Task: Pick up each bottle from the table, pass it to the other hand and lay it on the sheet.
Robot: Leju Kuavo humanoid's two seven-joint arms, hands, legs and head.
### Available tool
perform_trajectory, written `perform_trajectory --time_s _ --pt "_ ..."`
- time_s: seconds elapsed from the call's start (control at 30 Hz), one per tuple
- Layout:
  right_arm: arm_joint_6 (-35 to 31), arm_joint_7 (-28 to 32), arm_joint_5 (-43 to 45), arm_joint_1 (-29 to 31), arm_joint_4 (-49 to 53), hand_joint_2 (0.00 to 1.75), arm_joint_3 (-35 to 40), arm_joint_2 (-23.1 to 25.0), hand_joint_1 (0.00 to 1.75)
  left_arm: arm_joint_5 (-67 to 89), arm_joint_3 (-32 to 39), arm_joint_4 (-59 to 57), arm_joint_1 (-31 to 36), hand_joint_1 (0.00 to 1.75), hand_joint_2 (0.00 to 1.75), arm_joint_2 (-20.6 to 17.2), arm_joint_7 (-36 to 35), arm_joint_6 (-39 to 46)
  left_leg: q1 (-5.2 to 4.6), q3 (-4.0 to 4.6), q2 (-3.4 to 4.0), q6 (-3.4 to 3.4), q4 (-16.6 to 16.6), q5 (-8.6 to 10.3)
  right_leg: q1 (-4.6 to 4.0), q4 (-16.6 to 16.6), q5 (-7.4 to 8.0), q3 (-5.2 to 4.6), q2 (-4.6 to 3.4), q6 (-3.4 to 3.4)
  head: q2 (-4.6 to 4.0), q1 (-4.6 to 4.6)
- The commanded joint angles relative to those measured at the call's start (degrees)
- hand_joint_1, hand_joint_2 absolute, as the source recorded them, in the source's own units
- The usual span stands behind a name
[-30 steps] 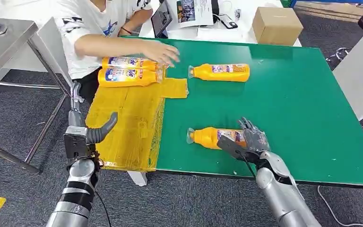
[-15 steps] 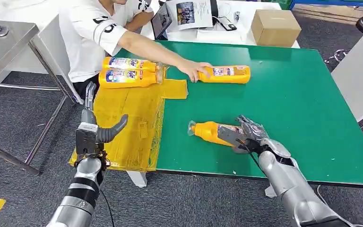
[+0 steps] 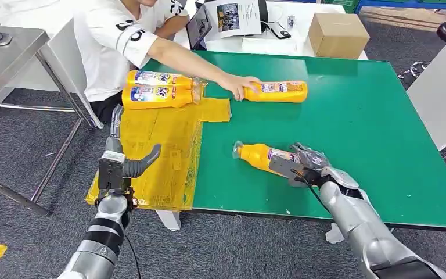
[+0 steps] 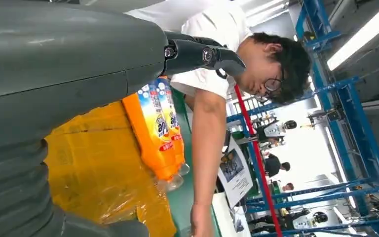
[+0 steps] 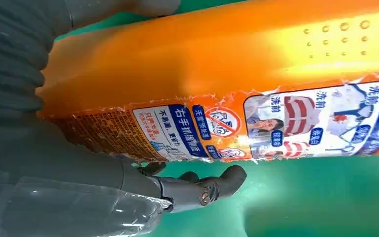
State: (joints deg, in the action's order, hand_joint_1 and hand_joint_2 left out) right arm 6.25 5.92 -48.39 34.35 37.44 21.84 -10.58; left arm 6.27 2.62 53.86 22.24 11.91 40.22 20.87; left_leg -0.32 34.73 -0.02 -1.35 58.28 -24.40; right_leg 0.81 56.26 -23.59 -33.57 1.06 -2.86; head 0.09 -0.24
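An orange bottle (image 3: 259, 157) with a clear cap lies tilted on the green table (image 3: 371, 133), cap toward the sheet. My right hand (image 3: 303, 167) grips its base end; in the right wrist view the bottle (image 5: 227, 74) lies across the hand (image 5: 24, 128), with dark fingers (image 5: 212, 185) curled under it. My left hand (image 3: 120, 164) hangs open over the near part of the yellow sheet (image 3: 162, 151), fingers straight, thumb out. Two more orange bottles (image 3: 158, 88) lie side by side at the sheet's far end, seen too in the left wrist view as bottles (image 4: 155, 128).
A person (image 3: 122, 40) sits at the table's far left and reaches across, one hand (image 3: 238, 87) on another orange bottle (image 3: 279, 91) on the far part of the table. A cardboard box (image 3: 339, 30) stands beyond. A metal table (image 3: 6, 46) is at far left.
My right hand has closed on the near bottle and tilted it, shifting it slightly away. My left hand lowered and moved right. The person's hand went from the sheet bottles to the far bottle.
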Motion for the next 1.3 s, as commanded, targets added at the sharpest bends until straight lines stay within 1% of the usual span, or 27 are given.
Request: perform_trajectory --time_s 0.03,0.63,0.67,0.7,0.73,0.77,0.8,0.83,0.87,0.93,0.97,1.03,1.1,1.17,1.2,1.23,1.3 --pt "1.3 -0.1 0.4 -2.0 -5.9 1.75 2.0 -0.1 0.33 -0.2 -0.3 -4.2 2.5 0.0 1.75 -0.2 -0.2 0.1 0.11 -0.08 -0.16 0.1 -0.1 0.04 -0.11 -0.2 0.02 0.16 0.1 0.11 0.0 0.0" --pt "1.3 -0.1 0.4 -2.0 -5.9 1.75 2.0 -0.1 0.33 -0.2 -0.3 -4.2 2.5 0.0 1.75 -0.2 -0.2 0.1 0.11 -0.09 -0.14 0.11 -0.1 0.04 -0.1 -0.1 0.02 0.15 0.08 0.12 0.0 0.0" --pt "-5.9 7.1 7.6 -9.2 1.3 1.75 -5.2 7.1 1.75 -7.4 0.1 -6.7 2.9 0.0 1.75 1.0 -4.8 -7.1 0.1 -0.09 -0.12 0.1 -0.1 0.03 -0.1 -0.1 0.01 0.16 0.07 0.1 0.0 0.02" --pt "-34.7 34.1 34.3 -19.0 30.1 1.75 -15.7 13.0 1.75 -7.7 -1.0 -6.2 2.3 0.0 1.75 2.9 -4.6 -13.9 0.19 -0.22 -0.05 0.13 -0.2 0.0 -0.18 -0.2 0.03 0.28 0.01 0.13 0.0 0.02" --pt "-41.8 29.8 28.5 -20.6 45.4 1.75 -15.9 16.2 1.75 -7.7 -2.2 -5.7 1.9 0.0 1.75 3.5 -4.6 -12.7 0.16 -0.12 0.07 0.12 -0.1 -0.03 -0.16 -0.2 0.02 0.15 -0.09 0.12 0.0 -0.02" --pt "-40.4 25.6 25.6 -21.8 50.1 1.75 -15.1 17.1 1.75 -7.9 -3.2 -5.4 1.7 0.0 1.75 3.8 -4.6 -11.8 0.16 -0.11 0.15 0.16 -0.1 -0.04 -0.15 -0.2 0.02 0.04 -0.19 0.16 0.0 0.04" --pt "-40.9 24.9 24.4 -22.1 51.1 1.75 -15.1 17.3 1.75 -8.5 -3.8 -5.5 1.7 0.0 1.75 3.6 -4.9 -11.8 0.13 -0.04 0.03 0.13 -0.1 -0.01 -0.12 0.0 -0.03 0.06 -0.11 0.13 0.0 0.11" --pt "-40.9 25.3 24.6 -21.8 49.6 1.75 -15.6 16.9 1.75 -9.0 -4.2 -5.5 1.8 0.0 1.75 3.3 -4.9 -11.7 0.17 0.09 0.07 0.12 0.0 -0.05 -0.17 0.1 -0.03 0.07 -0.22 0.12 0.0 0.46" --pt "-40.7 26.1 25.1 -21.7 48.8 1.75 -15.9 16.8 1.75 -9.2 -4.3 -5.6 1.9 0.0 1.75 3.1 -4.9 -11.7 0.17 0.32 0.23 0.17 0.1 -0.16 -0.19 0.2 -0.06 -0.17 -0.41 0.15 0.0 0.52" --pt "-40.5 29.0 27.1 -21.1 46.1 1.75 -17.0 16.4 1.75 -9.6 -4.4 -5.7 2.0 0.0 1.75 2.6 -4.9 -11.9 -0.02 0.82 -0.39 0.11 0.0 0.04 0.0 0.3 -0.06 -0.81 0.21 0.08 0.0 -0.15" --pt "-40.3 29.6 27.7 -20.9 45.4 1.75 -17.3 16.3 1.75 -9.7 -4.5 -5.8 2.0 0.0 1.75 2.6 -4.9 -11.9 0.06 0.62 -0.52 0.18 -0.1 0.03 -0.06 0.2 -0.16 -0.57 0.35 0.13 0.0 -0.04" --pt "-40.3 29.6 27.7 -20.9 45.4 1.75 -17.3 16.3 1.75 -9.7 -4.5 -5.8 2.0 0.0 1.75 2.6 -4.9 -11.9 0.17 0.45 -0.38 0.16 0.0 -0.06 -0.16 0.2 -0.24 -0.36 0.19 0.19 0.0 0.04" --pt "-40.3 29.6 27.7 -20.9 45.4 1.75 -17.3 16.3 1.75 -9.7 -4.5 -5.8 2.0 0.0 1.75 2.6 -4.9 -11.9 0.01 0.78 -0.14 0.12 0.0 0.0 0.01 0.3 -0.14 -0.74 0.02 0.15 0.0 0.02" --pt "-39.5 30.2 28.0 -20.6 44.5 1.75 -17.8 16.6 1.75 -9.9 -4.4 -5.8 2.0 0.0 1.75 2.5 -4.9 -11.9 0.05 0.74 -0.09 0.15 0.0 -0.06 -0.04 0.3 -0.13 -0.72 -0.07 0.17 0.0 0.02" --pt "-39.5 30.3 28.0 -20.6 44.6 1.75 -17.9 16.6 1.75 -9.9 -4.4 -5.8 2.0 0.0 1.75 2.5 -4.9 -11.9 0.0 0.8 -0.14 0.12 0.0 -0.01 -0.01 0.3 -0.1 -0.83 0.0 0.14 0.0 0.02" --pt "-39.5 30.4 27.9 -20.6 44.5 1.75 -18.0 16.7 1.75 -9.9 -4.4 -5.8 2.0 0.0 1.75 2.5 -4.9 -12.0 0.02 0.67 -0.2 0.18 0.0 -0.04 -0.03 0.2 -0.16 -0.67 0.02 0.2 0.0 0.04" --pt "-39.3 30.6 27.6 -20.5 44.0 1.75 -18.3 16.9 1.75 -10.0 -4.4 -5.7 2.1 0.0 1.75 2.5 -4.9 -12.0 0.0 0.76 -0.2 0.14 0.0 -0.02 -0.01 0.2 -0.12 -0.76 0.03 0.16 0.0 0.02"
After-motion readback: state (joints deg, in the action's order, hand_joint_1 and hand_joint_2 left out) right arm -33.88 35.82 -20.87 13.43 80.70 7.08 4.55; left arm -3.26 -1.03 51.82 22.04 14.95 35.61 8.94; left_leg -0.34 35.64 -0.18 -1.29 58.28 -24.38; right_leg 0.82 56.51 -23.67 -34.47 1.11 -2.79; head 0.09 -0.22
